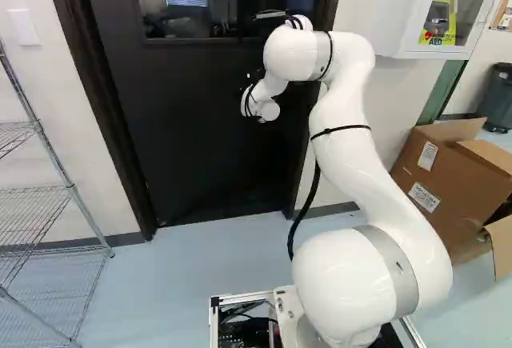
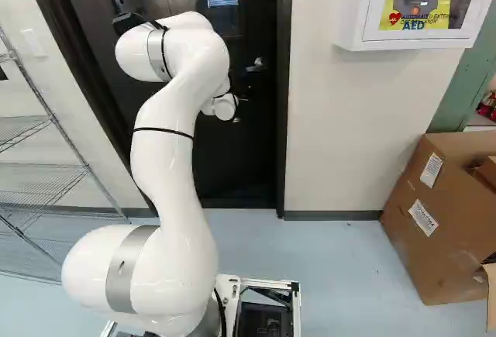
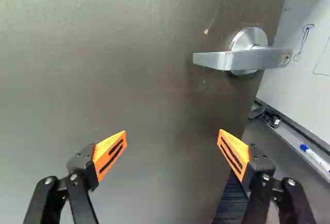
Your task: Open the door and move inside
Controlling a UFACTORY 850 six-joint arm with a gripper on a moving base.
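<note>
Right, the end effector [image 3: 172, 133] has its fingers spread wide, with nothing pinched between the orange pads [image 3: 111, 153]; against the dark door [image 1: 200, 168] it is hard to pick out in the base views. Ahead of it is the flat door panel. The lever handle [image 3: 219, 61] lies farther ahead, mostly past the finger nearer the whiteboard [image 3: 301, 33], and apart from both fingers. It is mounted close to the door's side edge, its free end pointing in over the panel. Past that edge, the wrist view shows the whiteboard and a ledge [image 3: 294, 136] running below it.

In both base views the door sits within its dark frame [image 2: 284, 120], with no gap visible along its sides; whether it is latched, I cannot tell. The arm [image 1: 346, 128] reaches up from the base [image 1: 246, 296] towards the handle side. A strip of pale floor [image 2: 333, 252] separates the base from the doorway, bordered by a wire rack [image 1: 62, 164] at the left of the left base view and cardboard boxes [image 1: 448, 176] at its right.
</note>
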